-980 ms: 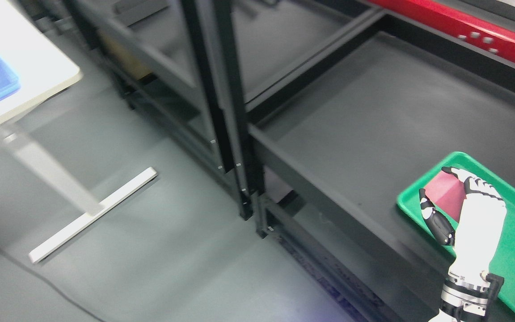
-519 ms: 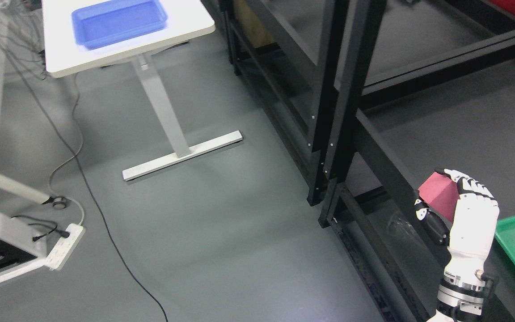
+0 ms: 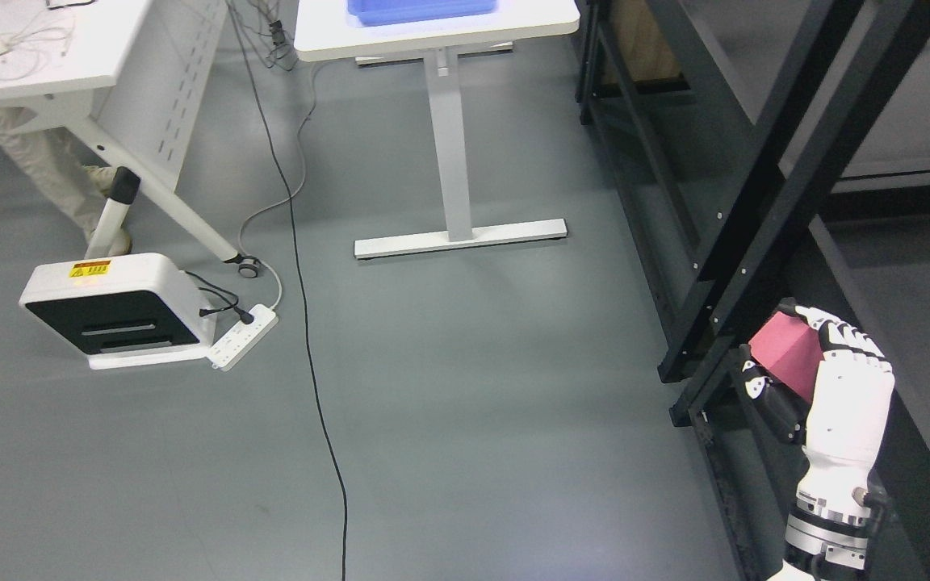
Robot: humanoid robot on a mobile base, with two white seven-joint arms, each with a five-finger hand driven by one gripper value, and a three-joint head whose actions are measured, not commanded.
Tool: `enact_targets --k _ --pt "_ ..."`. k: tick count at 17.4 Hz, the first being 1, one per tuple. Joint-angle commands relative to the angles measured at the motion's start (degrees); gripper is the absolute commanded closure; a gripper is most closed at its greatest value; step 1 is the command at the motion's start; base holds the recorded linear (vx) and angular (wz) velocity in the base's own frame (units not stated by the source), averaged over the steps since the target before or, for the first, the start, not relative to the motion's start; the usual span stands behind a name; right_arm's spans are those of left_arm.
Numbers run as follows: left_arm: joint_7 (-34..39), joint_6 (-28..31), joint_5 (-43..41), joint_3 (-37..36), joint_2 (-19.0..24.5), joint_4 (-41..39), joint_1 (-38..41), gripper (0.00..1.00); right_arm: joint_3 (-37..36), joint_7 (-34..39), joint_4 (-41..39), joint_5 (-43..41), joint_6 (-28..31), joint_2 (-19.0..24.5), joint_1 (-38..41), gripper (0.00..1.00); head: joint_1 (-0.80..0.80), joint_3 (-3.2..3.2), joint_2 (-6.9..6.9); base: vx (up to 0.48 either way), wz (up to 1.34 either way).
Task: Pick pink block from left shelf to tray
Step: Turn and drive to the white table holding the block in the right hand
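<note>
Beside black shelf frame [image 3: 764,210], right hand [image 3: 832,387] gripping pink block [image 3: 788,355]

Right robot hand [image 3: 824,379] grips pink block [image 3: 788,357] beside black shelf frame [image 3: 764,202].

Right arm: mine comes up from the bottom edge at the right, forearm near upright, just beside the dark shelf frame [image 3: 764,210], below its slanted posts.
Right wrist: a silver and black cuff, straight, in line with the forearm.
Right hand [image 3: 824,379]: I hold it raised, its white back toward my camera, at the foot of the shelf frame.
Right fingers [image 3: 844,337]: mine curl over the top of the pink block [image 3: 788,355].
Right thumb: my dark thumb presses the pink block's lower left side, so I clamp it between thumb and fingers.
Left arm: none of it shows.
</note>
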Motion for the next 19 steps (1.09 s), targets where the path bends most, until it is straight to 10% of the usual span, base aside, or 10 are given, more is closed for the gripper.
enact_targets --k 1,19 --pt "0.0 0.0 0.0 0.0 1.0 -1.0 -1.9 0.00 0.4 0.0 0.0 0.0 0.0 -1.0 0.0 0.95 0.00 0.00 0.00 -0.092 0.46" --pt "0.0 0.0 0.0 0.0 1.0 -1.0 -1.9 0.00 1.1 0.1 0.0 0.0 0.0 -1.0 -0.4 0.95 0.00 0.00 0.00 0.026 0.19"
